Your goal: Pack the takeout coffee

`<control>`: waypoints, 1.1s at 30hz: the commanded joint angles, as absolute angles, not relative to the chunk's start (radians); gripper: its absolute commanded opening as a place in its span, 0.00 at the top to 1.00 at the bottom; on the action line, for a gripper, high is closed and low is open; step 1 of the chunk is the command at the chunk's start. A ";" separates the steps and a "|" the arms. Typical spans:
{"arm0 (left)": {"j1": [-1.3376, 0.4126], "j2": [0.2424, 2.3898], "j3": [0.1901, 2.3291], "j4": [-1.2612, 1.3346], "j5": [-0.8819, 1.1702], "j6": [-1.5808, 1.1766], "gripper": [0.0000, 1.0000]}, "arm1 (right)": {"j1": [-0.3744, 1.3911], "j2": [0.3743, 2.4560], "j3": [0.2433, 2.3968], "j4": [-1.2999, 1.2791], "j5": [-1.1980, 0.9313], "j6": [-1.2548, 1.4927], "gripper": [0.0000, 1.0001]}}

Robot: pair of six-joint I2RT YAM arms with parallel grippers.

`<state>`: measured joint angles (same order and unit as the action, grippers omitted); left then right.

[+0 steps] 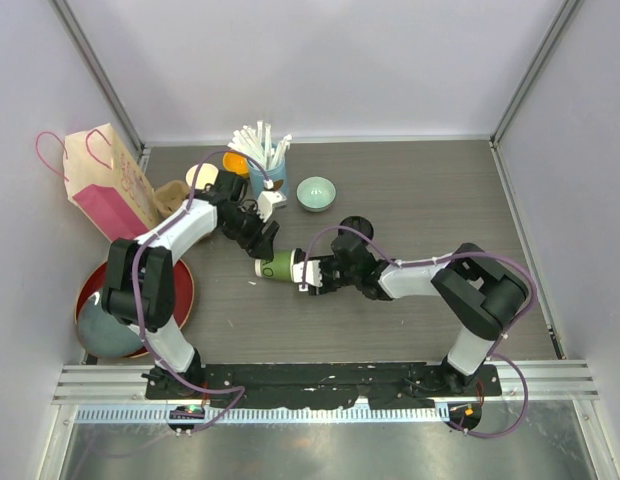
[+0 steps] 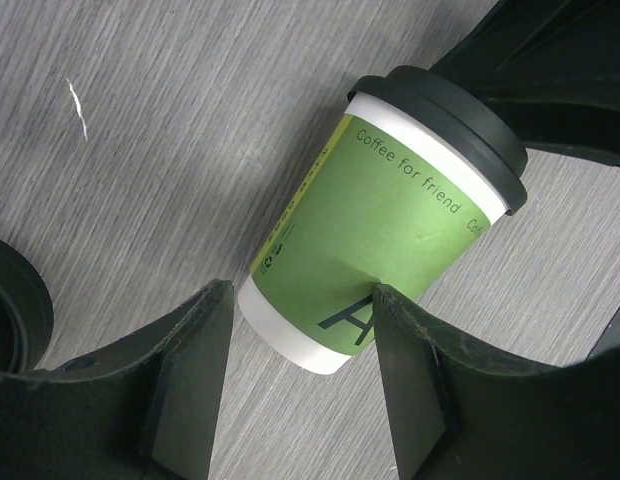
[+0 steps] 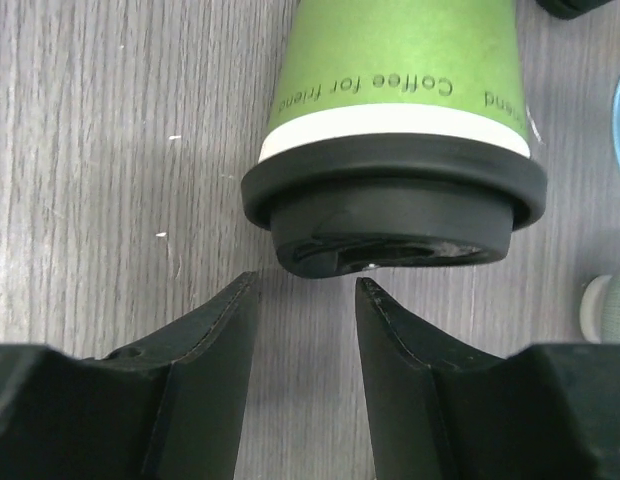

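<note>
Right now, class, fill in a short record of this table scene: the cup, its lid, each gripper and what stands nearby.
cup: light-green paper cup, lying on its side on the grey table
lid: round black plastic lid, fitted on the cup
left gripper: fingers on either side of the cup's base; cannot tell whether they grip it
right gripper: open, tips just short of the lid
nearby: blue cup of white straws; pale green bowl

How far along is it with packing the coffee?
Done: one green cup has its black lid on, though it lies on its side. In hand: the left pincer brackets its base, and the right pincer is open at the lid. Remaining: getting it into the paper bag; a spare lid lies nearby.
</note>
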<state>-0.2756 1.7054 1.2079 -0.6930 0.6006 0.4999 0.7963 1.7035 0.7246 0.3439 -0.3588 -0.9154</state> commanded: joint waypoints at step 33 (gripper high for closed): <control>-0.241 1.701 1.328 -0.798 0.641 0.453 0.40 | 0.900 1.583 0.765 0.293 -0.218 -0.960 0.99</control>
